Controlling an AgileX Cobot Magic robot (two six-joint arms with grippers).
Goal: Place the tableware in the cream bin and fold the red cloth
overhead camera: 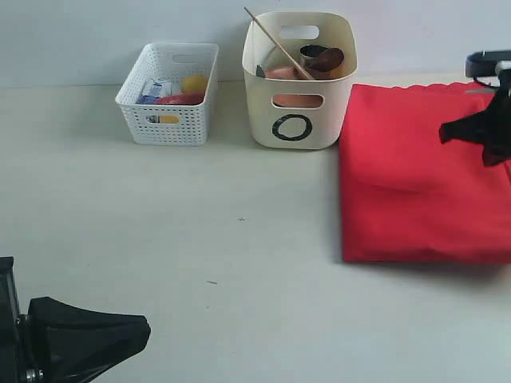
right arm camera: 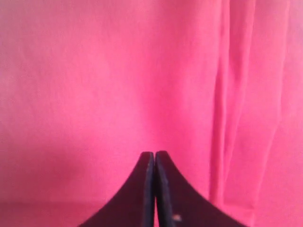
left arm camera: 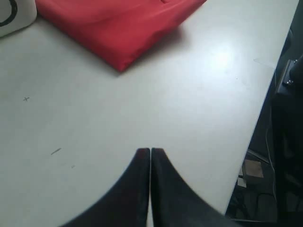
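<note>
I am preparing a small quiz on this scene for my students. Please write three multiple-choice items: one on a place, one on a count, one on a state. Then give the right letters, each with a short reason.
1. In the exterior view, where does the red cloth lie?
A. right of the cream bin
B. under the cream bin
C. inside the cream bin

2. How many containers stand on the table?
A. one
B. two
C. three

3. How do the jaws of the left gripper stand?
A. wide open
B. shut on the red cloth
C. shut and empty

Answers:
1 A: the cloth lies flat beside the bin, on its right.
2 B: only the cream bin and the white lattice basket stand there.
3 C: the fingertips meet over bare table, with nothing between them.
</note>
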